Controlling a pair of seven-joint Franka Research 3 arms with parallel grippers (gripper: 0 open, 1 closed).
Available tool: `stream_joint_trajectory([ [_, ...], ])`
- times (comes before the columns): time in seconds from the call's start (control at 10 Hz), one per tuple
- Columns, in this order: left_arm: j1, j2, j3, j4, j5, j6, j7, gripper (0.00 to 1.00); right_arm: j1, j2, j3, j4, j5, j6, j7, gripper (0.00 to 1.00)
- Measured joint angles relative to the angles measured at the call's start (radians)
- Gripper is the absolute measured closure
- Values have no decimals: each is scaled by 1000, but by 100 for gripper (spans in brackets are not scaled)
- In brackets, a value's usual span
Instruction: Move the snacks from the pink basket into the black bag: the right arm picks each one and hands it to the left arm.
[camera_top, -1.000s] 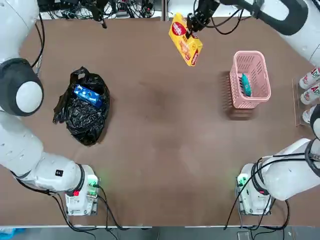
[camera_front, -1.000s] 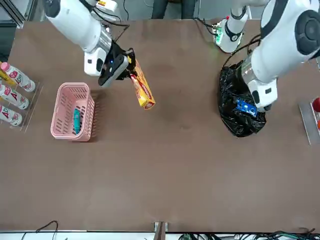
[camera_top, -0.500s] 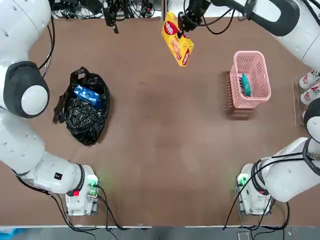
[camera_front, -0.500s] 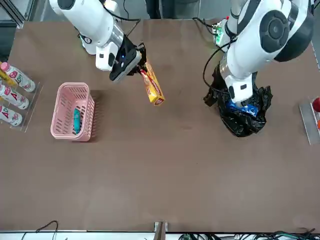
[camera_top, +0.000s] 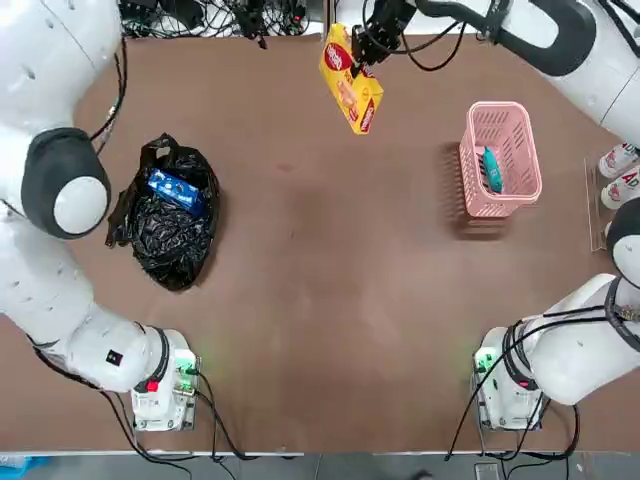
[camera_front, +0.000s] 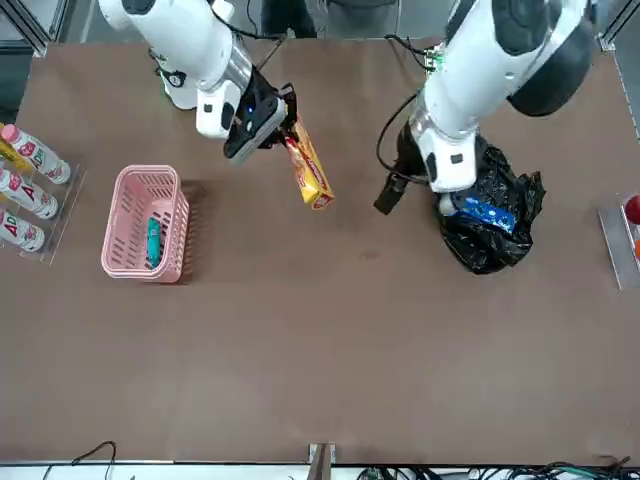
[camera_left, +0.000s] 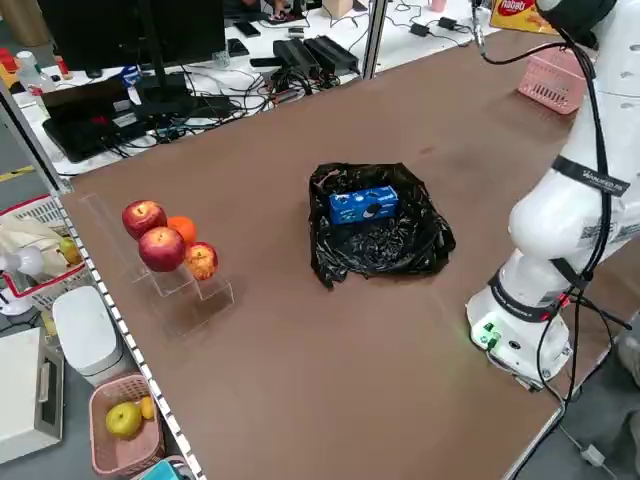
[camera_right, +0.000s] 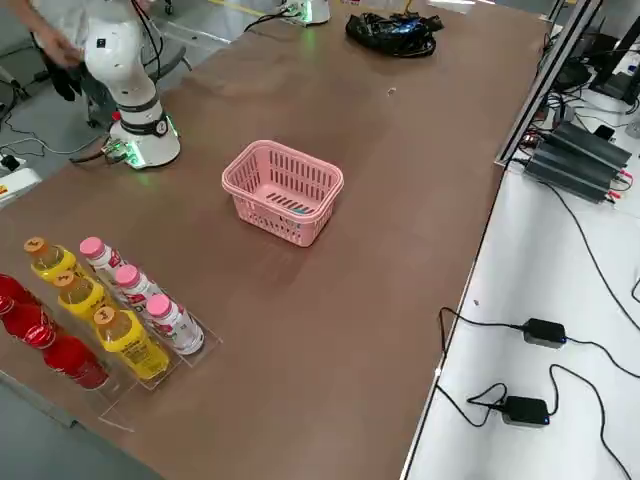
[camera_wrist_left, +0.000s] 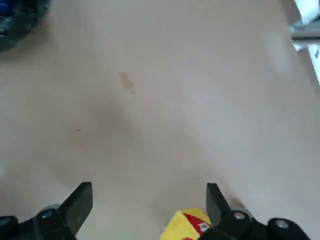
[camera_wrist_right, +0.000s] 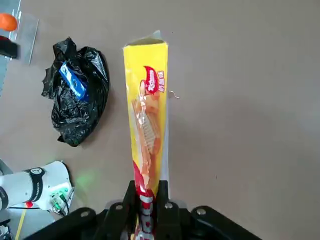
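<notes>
Yellow packet up in the air, handover close

Bag (camera_top: 170, 225) holds the blue packet (camera_top: 176, 189); my left gripper (camera_wrist_left: 149, 207) gapes wide, empty; my right gripper (camera_wrist_right: 148, 200) pinches the yellow packet (camera_top: 350, 80); teal packet (camera_top: 491, 168) sits in the basket (camera_top: 520, 190)

Yellow packet (camera_top: 352, 82) aloft; blue packet (camera_top: 175, 189) (bagged), teal packet (camera_top: 491, 168) basketed.
</notes>
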Motion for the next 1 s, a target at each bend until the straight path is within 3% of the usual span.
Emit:
stream_joint_trajectory([
  [0.4,-47,20,-2,37,0,42,38,0,5,6,0,0,0,14,1,81],
  [1.0,-97,51,0,60,0,218,46,0,6,7,0,0,0,17,1,81],
])
